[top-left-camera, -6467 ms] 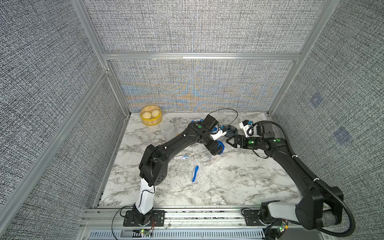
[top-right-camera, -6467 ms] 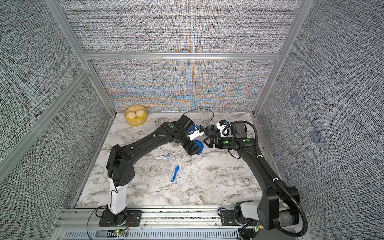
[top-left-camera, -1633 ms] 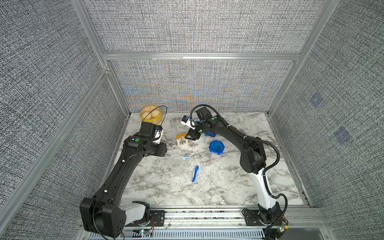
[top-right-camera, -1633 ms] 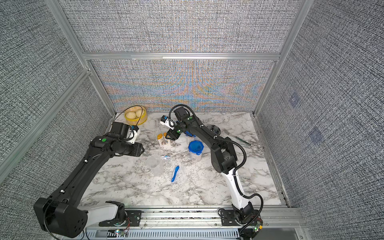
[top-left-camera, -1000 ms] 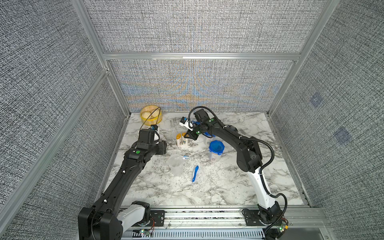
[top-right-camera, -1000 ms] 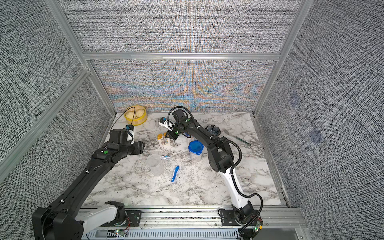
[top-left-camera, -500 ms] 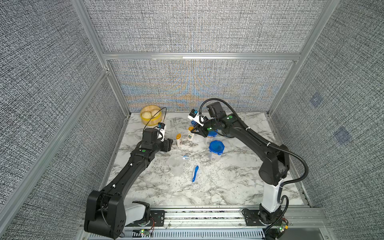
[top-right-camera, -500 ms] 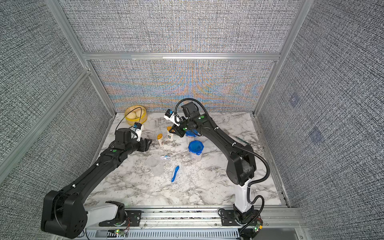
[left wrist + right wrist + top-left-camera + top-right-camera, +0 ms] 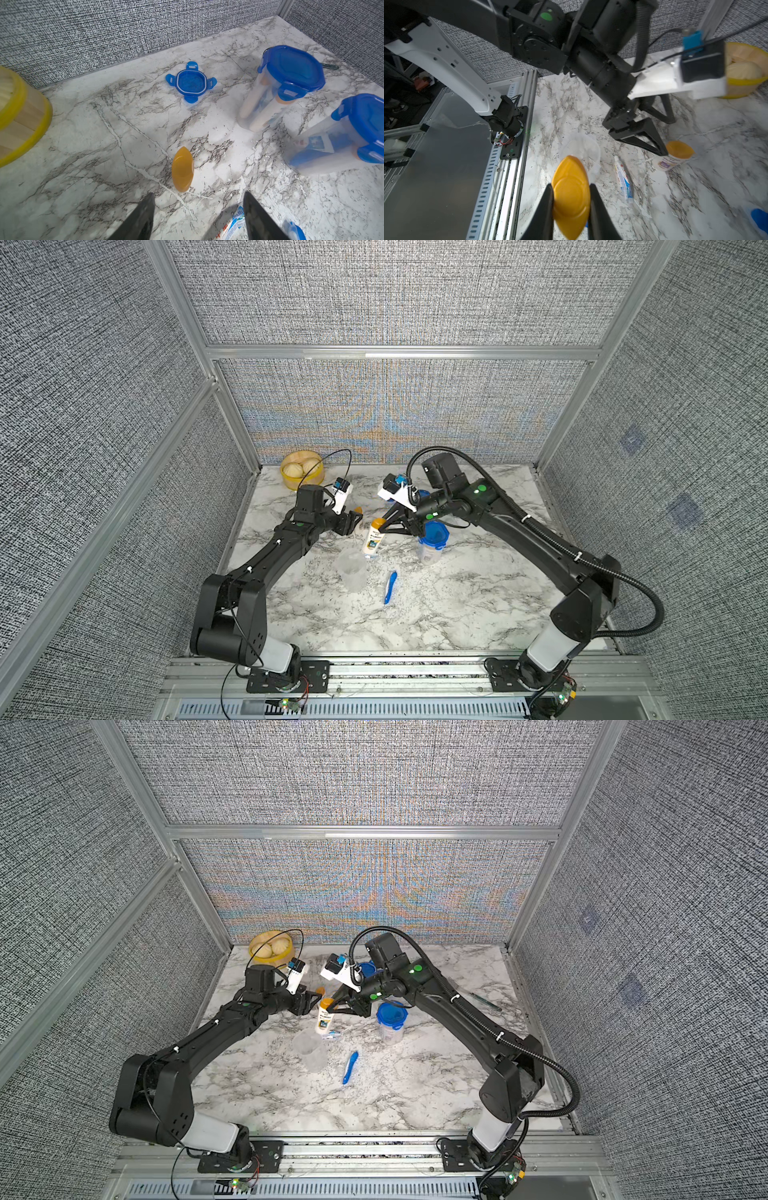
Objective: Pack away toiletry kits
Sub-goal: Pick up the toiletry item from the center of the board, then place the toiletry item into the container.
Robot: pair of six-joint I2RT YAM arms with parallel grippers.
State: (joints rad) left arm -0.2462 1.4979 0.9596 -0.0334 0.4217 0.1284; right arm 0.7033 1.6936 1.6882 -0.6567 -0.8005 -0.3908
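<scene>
My right gripper is shut on the orange cap of a white bottle, which hangs just behind the empty clear cup. A second orange-capped bottle stands upright on the marble. My left gripper is open with its tips just short of that bottle, nothing between the fingers. A white toothpaste tube lies flat by the cup, and a blue toothbrush lies nearer the front. Two packed cups have blue lids clipped on. A loose blue lid lies near the back wall.
The yellow steamer basket with buns sits in the back left corner. A thin dark stick lies at the back right. Both arms meet over the middle back of the marble table.
My right gripper has lifted one bottle away from the other and carried it toward the empty cup. The left arm has swung in from the left up to the standing bottle.
</scene>
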